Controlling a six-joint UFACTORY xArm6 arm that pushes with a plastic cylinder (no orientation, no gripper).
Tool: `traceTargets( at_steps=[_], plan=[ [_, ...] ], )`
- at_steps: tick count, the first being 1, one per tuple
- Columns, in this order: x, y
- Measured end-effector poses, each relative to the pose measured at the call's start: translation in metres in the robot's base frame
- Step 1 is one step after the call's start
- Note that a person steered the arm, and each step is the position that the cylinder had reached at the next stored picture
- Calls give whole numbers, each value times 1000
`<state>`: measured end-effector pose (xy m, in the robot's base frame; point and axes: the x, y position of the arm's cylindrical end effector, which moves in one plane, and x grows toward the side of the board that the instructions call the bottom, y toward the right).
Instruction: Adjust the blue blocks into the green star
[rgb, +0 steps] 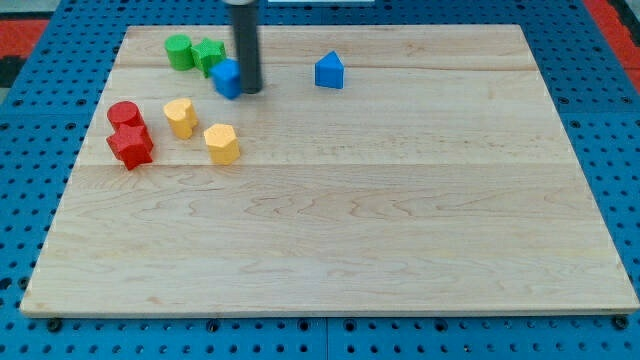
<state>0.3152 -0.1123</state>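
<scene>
My tip (249, 90) stands at the view's top left, touching the right side of a blue block (227, 78) whose shape is partly hidden by the rod. That blue block sits right against the green star (210, 55). A second blue block, house-shaped (329, 71), lies alone to the right of my tip, well apart from the star. A green cylinder (180, 51) stands just left of the green star.
A red cylinder (124, 114) and a red star (131, 146) sit at the left. A yellow heart-like block (181, 117) and a yellow hexagon (222, 143) lie below my tip. The wooden board (350, 220) rests on a blue pegboard.
</scene>
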Motion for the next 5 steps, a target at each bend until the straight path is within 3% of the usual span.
traceTargets(
  at_steps=[1, 2, 3, 4, 5],
  plan=[
    [2, 38],
    [10, 151],
    [-8, 208],
    [-23, 110],
    [-37, 53]
  ],
)
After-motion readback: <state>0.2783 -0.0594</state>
